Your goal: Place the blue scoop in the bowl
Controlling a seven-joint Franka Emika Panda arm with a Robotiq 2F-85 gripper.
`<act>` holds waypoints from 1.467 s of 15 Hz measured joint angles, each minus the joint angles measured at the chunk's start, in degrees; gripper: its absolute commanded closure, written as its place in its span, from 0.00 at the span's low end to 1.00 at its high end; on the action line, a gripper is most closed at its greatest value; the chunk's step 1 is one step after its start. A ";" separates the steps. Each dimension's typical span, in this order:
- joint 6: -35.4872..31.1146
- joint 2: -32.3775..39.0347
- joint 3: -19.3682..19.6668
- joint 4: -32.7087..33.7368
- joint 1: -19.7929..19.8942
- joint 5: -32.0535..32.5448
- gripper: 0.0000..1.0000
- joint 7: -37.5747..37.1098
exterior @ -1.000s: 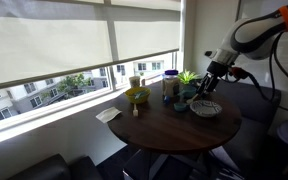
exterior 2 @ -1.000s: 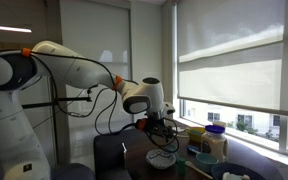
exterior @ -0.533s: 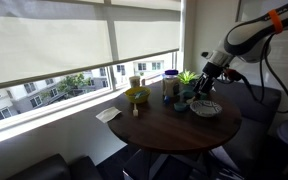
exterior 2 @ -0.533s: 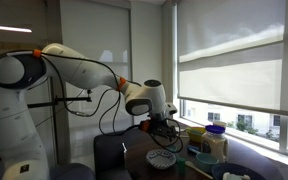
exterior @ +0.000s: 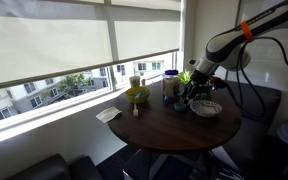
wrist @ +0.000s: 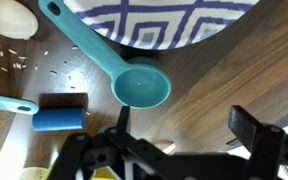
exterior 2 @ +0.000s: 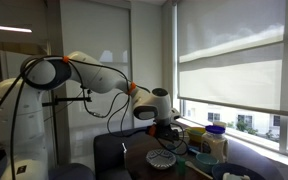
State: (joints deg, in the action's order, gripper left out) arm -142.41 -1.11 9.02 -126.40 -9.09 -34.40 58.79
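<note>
Since we have swung off the bowl [wrist: 184,28] toward the blue scoop [wrist: 140,86] — lying just beside it on the table [wrist: 234,80] — our claw [wrist: 181,132] hangs wide, seemingly empty, grasp pending.

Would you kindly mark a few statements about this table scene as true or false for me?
1. The blue scoop lies inside the bowl. False: its cup rests on the wooden table, just outside the bowl.
2. The tool is open and holds nothing. True.
3. The bowl's inside shows a blue and white pattern. True.
4. The wooden table is square. False: both exterior views show a round top.
5. A yellow-green bowl stands on the window side of the table. True.
</note>
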 measured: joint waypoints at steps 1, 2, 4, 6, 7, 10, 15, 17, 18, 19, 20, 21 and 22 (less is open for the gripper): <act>0.00 0.80 -1.09 0.58 0.78 0.01 0.11 0.00; 0.00 1.48 -2.08 0.98 1.48 0.05 0.19 0.00; 0.01 2.48 -3.68 1.48 2.69 0.55 0.34 -0.21; 0.01 2.99 -4.88 1.53 3.61 2.63 0.37 -1.78; 0.01 3.14 -5.34 1.53 3.95 4.28 0.39 -3.30; 0.01 3.43 -6.13 1.52 4.64 9.57 0.60 -8.60; -1.81 4.55 -6.98 1.53 5.30 12.48 0.98 -12.88; -2.90 5.13 -7.25 1.54 5.40 12.71 1.00 -13.43; -3.46 5.37 -7.40 1.54 5.44 12.98 1.00 -13.62; -4.09 5.45 -7.52 1.60 5.45 13.53 0.99 -13.93; -4.66 5.40 -7.58 1.76 5.46 14.42 0.99 -14.35; -5.49 5.31 -7.71 1.91 5.46 15.23 0.99 -14.49; -6.35 5.11 -7.93 2.10 5.46 15.97 0.99 -14.49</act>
State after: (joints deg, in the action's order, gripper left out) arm -148.76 4.00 1.08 -124.30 -3.63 -18.43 44.30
